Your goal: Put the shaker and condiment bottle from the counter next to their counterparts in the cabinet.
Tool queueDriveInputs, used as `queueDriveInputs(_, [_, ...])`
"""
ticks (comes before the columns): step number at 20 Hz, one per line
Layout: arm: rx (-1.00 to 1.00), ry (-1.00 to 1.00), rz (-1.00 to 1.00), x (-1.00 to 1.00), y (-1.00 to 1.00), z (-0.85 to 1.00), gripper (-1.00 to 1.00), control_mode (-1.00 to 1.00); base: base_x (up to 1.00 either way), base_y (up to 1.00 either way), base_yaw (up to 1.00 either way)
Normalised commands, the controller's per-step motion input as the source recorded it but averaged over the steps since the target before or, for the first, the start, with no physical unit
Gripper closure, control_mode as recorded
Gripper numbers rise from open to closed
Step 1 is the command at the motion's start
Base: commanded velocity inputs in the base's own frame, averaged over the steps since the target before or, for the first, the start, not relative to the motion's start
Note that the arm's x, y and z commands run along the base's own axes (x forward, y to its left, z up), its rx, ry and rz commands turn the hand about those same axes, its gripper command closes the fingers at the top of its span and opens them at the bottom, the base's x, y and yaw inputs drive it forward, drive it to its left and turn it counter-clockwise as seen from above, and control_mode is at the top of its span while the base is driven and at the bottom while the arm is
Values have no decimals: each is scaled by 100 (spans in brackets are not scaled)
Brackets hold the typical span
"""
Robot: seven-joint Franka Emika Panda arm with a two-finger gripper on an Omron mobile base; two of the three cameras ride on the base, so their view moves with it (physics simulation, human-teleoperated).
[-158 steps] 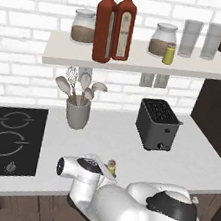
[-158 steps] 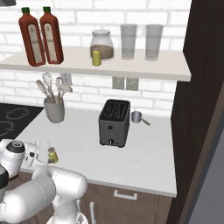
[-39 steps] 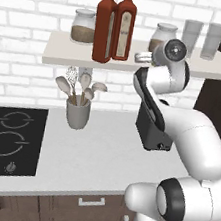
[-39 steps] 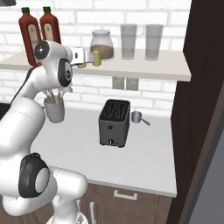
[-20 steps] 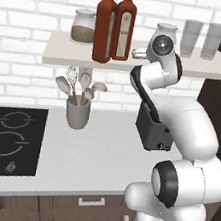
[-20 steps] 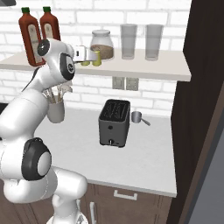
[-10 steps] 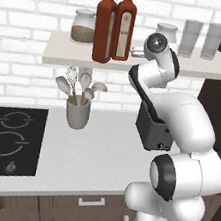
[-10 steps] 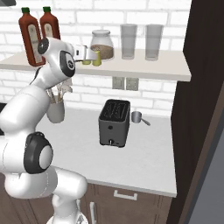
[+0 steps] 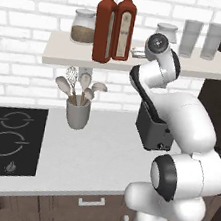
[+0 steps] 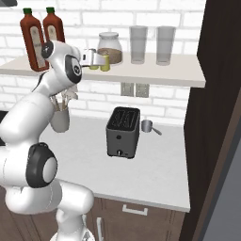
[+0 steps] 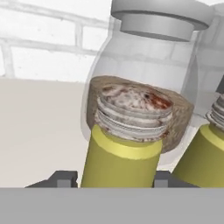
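Note:
The shaker (image 11: 120, 162), yellow with a ribbed tan cap, stands between my gripper's (image 11: 113, 178) fingertips. The jaws are slightly open, with a thin gap on the left side. Its twin shaker (image 11: 205, 153) stands close on the right, and both sit before a glass jar (image 11: 144, 87) of brown powder. In the right base view my gripper (image 10: 96, 60) reaches over the cabinet shelf (image 10: 155, 70) at the shakers (image 10: 104, 64). The condiment bottle (image 9: 104, 28) stands upright on the shelf, touching the beige-labelled red bottle (image 9: 124, 28).
Two tall empty glasses (image 10: 148, 44) and another powder jar (image 9: 83, 26) stand on the shelf. Below on the counter are a black toaster (image 10: 123, 132), a small metal cup (image 10: 147, 125), a utensil holder (image 9: 78, 112) and the cooktop (image 9: 4, 139).
The jaws have eased apart from the shaker. The hand has crept slightly along the shelf; the bottles and jars have not moved.

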Motion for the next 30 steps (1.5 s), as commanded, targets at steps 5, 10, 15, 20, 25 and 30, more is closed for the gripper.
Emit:
queueDriveInputs(5, [0,-2,0,-69,10,-1,-100,-100,0,0,0])
queueDriveInputs(10, [0,-1,1,-95,17,0,-100,-100,0,0,0])
queueDriveInputs(15, [1,-2,0,-99,10,5,-100,-100,0,0,0])
queueDriveInputs(20, [2,-8,0,-100,22,27,-100,-100,0,0,0])
queueDriveInputs(25, [1,-9,0,-100,26,18,-100,-100,0,0,0])
queueDriveInputs(30, [2,-6,0,-100,29,0,-100,-100,0,0,0])
